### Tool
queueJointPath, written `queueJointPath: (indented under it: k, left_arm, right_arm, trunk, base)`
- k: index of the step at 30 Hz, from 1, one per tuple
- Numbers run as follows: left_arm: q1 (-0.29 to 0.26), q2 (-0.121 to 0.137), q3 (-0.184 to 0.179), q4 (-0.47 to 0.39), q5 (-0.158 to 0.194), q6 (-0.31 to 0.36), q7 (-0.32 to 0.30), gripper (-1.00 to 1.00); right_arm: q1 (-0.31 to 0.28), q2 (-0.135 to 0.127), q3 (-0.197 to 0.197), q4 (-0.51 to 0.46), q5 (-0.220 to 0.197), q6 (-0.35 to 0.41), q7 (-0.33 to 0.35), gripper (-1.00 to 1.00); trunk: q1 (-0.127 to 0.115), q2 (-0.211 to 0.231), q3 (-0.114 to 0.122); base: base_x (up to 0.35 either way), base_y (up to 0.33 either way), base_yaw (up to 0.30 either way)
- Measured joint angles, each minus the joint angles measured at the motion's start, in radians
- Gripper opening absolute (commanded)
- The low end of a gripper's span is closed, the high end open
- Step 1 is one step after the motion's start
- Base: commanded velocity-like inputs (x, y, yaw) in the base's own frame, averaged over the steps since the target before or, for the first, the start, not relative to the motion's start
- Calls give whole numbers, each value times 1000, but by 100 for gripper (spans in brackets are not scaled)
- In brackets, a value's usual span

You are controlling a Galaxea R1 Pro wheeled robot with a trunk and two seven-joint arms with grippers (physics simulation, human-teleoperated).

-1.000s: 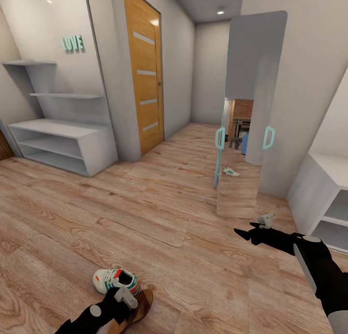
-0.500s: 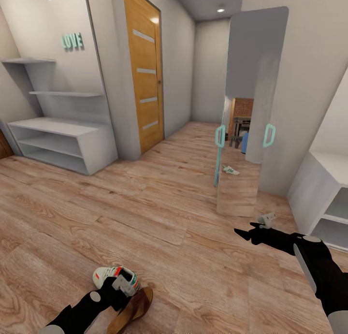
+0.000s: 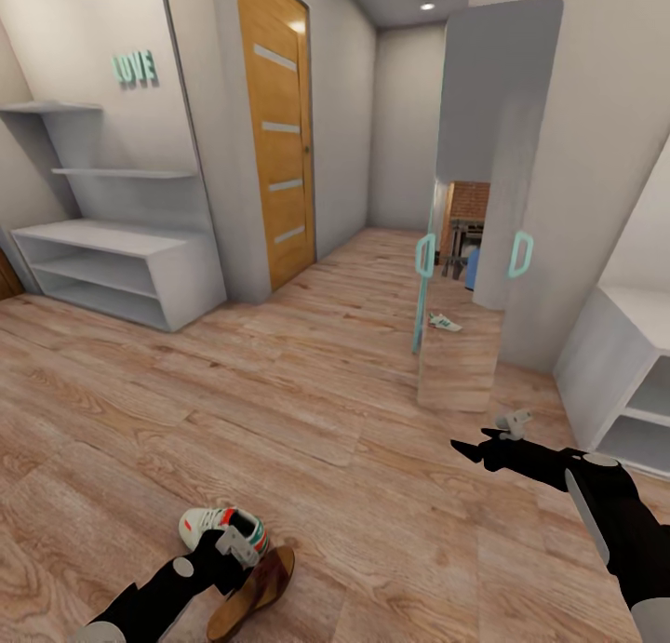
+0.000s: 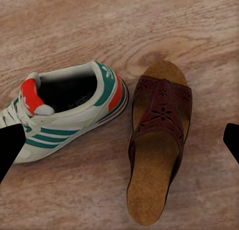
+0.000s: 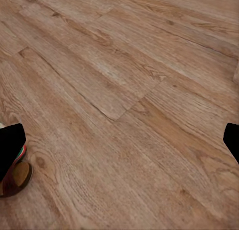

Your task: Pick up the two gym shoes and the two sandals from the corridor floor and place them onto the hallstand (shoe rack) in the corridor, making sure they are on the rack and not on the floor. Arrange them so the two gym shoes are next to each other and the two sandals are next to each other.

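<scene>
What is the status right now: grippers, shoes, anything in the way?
Left gripper open, above gym shoe and sandal, both on corridor floor. Right gripper open, empty. Hallstand shelves bare. Nothing blocking.

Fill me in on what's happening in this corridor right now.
The robot's left hand hangs open over a gym shoe and a brown sandal lying side by side on the wood floor, gripping neither. The right hand is held out over bare floor, open and empty. The grey hallstand by the left wall holds no shoes yet.
</scene>
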Motion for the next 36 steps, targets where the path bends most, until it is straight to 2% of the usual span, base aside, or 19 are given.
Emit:
queueJointPath:
  k: [8, 36]
  left_arm:
    - [-5, -1, -1, 0, 0, 0, 0, 100]
    - [-8, 8, -1, -1, -2, 1, 2, 100]
  right_arm:
    - [0, 0, 0, 0, 0, 0, 0, 100]
    - [0, 0, 0, 0, 0, 0, 0, 100]
  trunk:
    - [31, -56, -27]
    - [43, -63, -176]
  base:
    - [0, 0, 0]
    - [0, 0, 0]
